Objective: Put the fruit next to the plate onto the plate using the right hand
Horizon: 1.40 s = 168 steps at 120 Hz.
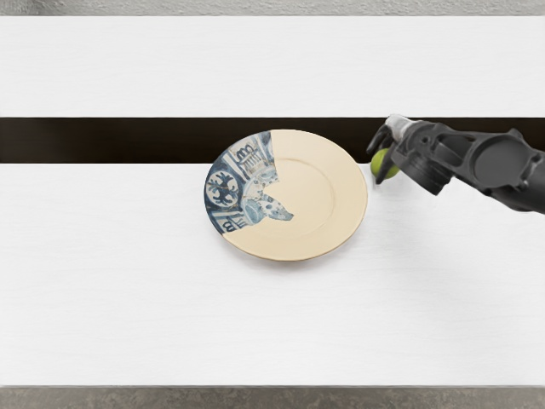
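- A round plate (328, 200) lay flat near the middle of the white table (255, 324), its far edge reaching over a dark band (128, 141) that ran across the table from side to side.
- Most of the plate was plain cream; a wedge on its left side carried a blue-and-white pattern (234, 192) with a jagged border against the cream.
- The fruit (381, 163), small, round and yellow-green, was outside the plate, just beside its right rim and level with the near edge of the dark band.
- Only a part of the fruit showed, as the rest was hidden behind the hand.
- Whether the fruit touched the rim or rested on the table top could not be told from this view.
- The right hand (398, 152) was right at the fruit, covering it from above and from the right, with dark parts of the hand crossing in front of the green.
- Whether the hand had closed on the fruit or merely lay against it could not be told.
- The right arm (498, 166), dark grey, came in from the right edge of the picture and slanted slightly upward toward the plate's right side.
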Available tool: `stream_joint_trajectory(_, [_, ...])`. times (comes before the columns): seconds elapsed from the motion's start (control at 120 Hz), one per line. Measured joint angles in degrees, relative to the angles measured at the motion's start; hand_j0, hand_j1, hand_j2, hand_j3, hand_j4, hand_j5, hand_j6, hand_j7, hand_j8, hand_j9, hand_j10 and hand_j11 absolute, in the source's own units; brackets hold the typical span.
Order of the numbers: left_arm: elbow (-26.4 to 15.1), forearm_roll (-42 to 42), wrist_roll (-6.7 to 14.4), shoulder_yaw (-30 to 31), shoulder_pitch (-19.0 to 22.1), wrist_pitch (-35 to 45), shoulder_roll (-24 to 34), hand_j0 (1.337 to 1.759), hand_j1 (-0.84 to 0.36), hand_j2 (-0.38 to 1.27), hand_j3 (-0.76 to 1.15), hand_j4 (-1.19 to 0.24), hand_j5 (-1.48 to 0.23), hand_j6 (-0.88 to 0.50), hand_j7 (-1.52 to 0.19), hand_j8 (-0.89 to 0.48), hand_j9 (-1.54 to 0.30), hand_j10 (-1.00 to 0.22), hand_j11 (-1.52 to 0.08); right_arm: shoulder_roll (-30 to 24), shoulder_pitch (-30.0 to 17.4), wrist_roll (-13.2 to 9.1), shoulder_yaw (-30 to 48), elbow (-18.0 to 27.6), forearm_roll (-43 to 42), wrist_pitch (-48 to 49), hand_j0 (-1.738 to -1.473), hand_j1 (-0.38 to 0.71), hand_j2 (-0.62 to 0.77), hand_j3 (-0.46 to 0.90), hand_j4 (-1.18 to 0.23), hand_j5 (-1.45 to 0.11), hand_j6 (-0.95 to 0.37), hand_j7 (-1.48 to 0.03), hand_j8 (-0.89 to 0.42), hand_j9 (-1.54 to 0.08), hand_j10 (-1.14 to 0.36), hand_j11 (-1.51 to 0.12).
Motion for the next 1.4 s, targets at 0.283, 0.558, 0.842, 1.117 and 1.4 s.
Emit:
stream_joint_trajectory(0.283, [0.0,0.0,0.0,0.0,0.0,0.0,0.0,1.658,0.34,0.0,0.0,-0.01,-0.01,-0.01,-0.01,-0.01,-0.01,-0.01,-0.01,0.4,3.02,0.0,4.32,0.36,0.18,2.52,-1.654,0.29,0.5,0.0,-0.76,-1.1,-0.56,-1.04,-0.37,-1.09,-0.53,-1.08])
stream_joint_trajectory(0.558, [0.0,0.0,0.0,0.0,0.0,0.0,0.0,1.658,0.34,0.0,0.0,-0.01,-0.01,-0.01,-0.01,-0.01,-0.01,-0.01,-0.01,5.08,4.3,0.0,8.15,3.3,0.25,4.6,-1.653,0.32,0.53,0.0,-0.76,-1.13,-0.54,-1.05,-0.34,-1.1,-0.51,-1.09])
stream_joint_trajectory(0.842, [0.0,0.0,0.0,0.0,0.0,0.0,0.0,1.658,0.34,0.0,0.0,-0.01,-0.01,-0.01,-0.01,-0.01,-0.01,-0.01,-0.01,7.45,3.69,0.04,10.07,10.2,-0.17,1.16,-1.656,0.18,0.36,0.0,-0.56,-0.85,-0.48,-0.77,-0.31,-0.82,-0.44,-0.82])
stream_joint_trajectory(1.117, [0.0,0.0,0.0,0.01,0.0,0.0,0.0,1.658,0.34,0.0,0.0,-0.01,-0.01,-0.01,-0.01,-0.01,-0.01,-0.01,-0.01,4.75,-2.94,0.04,19.66,10.96,-0.39,-1.65,-1.658,-0.2,0.09,0.0,-0.15,-0.23,-0.13,-0.21,-0.09,-0.22,-0.12,-0.22])
stream_joint_trajectory(1.4, [0.0,0.0,0.0,0.0,0.0,0.0,0.0,1.658,0.34,0.0,0.0,-0.01,-0.01,-0.01,-0.01,-0.01,-0.01,-0.01,-0.01,-3.26,-13.78,0.04,36.81,13.11,-0.32,3.0,-1.658,-0.31,0.02,0.0,-0.04,-0.06,-0.03,-0.05,-0.02,-0.06,-0.03,-0.06])
